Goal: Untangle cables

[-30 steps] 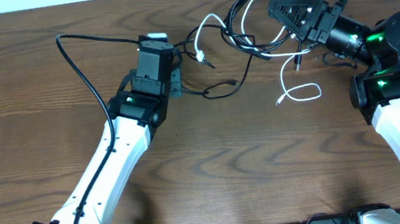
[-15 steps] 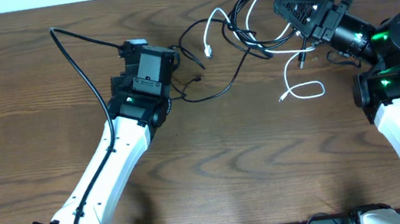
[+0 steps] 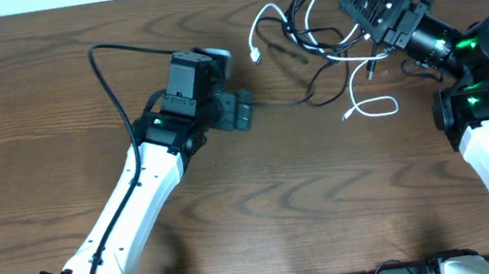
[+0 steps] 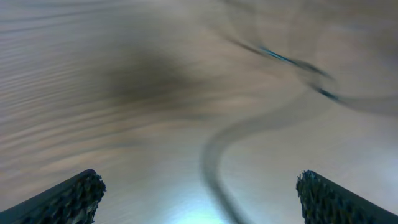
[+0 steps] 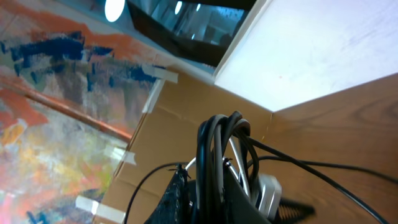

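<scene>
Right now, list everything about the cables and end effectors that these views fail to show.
Left wrist: motion blur smears the black cable below the left end effector; its plug ends are unreadable.
Right wrist: the bottom edge crops the right end effector, and the cable bundle hides its pads.
Overhead: the bundle's crossings are too thin to order, and the right end effector covers where the white cable joins it.
</scene>
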### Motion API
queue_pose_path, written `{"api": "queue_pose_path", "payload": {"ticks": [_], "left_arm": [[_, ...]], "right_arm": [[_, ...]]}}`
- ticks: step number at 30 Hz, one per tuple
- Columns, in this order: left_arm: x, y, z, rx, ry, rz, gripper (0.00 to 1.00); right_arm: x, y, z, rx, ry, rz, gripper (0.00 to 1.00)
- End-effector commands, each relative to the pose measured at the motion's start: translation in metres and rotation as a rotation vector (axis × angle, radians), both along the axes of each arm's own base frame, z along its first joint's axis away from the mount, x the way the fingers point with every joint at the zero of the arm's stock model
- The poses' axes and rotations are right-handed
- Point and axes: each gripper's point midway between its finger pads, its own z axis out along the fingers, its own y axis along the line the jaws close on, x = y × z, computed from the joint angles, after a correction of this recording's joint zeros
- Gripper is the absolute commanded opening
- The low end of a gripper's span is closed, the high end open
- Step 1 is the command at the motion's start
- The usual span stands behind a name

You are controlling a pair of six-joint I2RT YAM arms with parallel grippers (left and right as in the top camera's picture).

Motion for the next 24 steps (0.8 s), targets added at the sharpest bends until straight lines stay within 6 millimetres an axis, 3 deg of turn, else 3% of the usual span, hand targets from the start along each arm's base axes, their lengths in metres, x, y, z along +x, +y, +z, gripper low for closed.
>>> {"api": "queue_pose_path", "payload": {"ticks": [1, 5, 10, 14, 24], "left_arm": [[-0.059, -0.074, 0.045, -0.356, 0.007, -0.531, 0.99], [-0.087, -0.091, 0.071, -0.514, -0.013, -0.730, 0.99], [-0.097, -0.098, 0.090, -0.604, -0.048, -0.822, 0.99], [-0.093, -0.100, 0.096, -0.607, -0.101, -0.842, 0.99], [-0.071, -0.093, 0.078, -0.484, -0.121, -0.730, 0.99]], "right_arm": [[0.001, -0.014, 0.015, -0.005, -0.056, -0.061, 0.01], [0.001, -0.014, 0.014, -0.006, -0.056, -0.059, 0.01], [0.001, -0.013, 0.014, -0.007, -0.056, -0.054, 0.01], [-0.001, -0.012, 0.013, -0.011, -0.052, -0.044, 0.01], [-0.008, -0.005, 0.013, 0.001, -0.028, 0.016, 0.01]]}}
